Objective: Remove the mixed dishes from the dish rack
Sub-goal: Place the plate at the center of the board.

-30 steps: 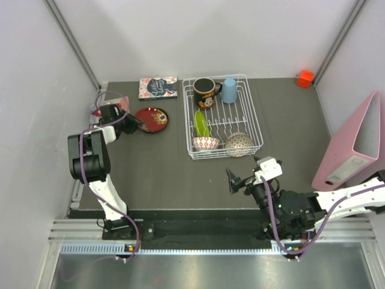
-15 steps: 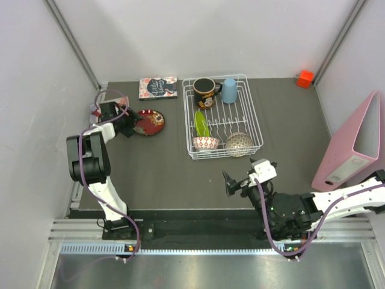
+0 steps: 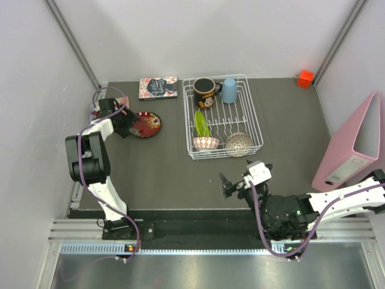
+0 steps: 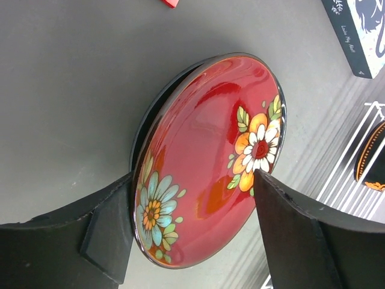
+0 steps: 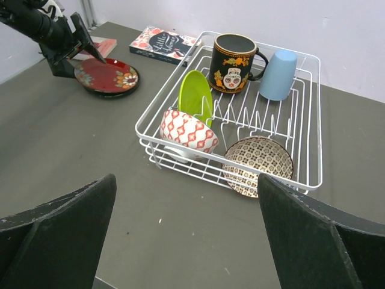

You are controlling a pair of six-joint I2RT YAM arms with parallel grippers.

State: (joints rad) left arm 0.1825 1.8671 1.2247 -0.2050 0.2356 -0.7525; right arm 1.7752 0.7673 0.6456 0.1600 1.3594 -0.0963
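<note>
The rack (image 3: 240, 114) sat upper centre, mug (image 3: 204, 91) and cup (image 3: 229, 90) in its top end; a plate (image 3: 146, 124) lay left of it.

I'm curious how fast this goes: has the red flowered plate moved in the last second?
Yes. The red floral plate has shifted left and slightly down in the top view, widening its gap to the dish rack.

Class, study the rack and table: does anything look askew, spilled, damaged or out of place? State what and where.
Nothing is spilled or visibly broken. Two bowls sit tipped on their sides at the near end of the dish rack: the red-and-white patterned bowl and the beige patterned bowl, which is in the near-right corner.
</note>
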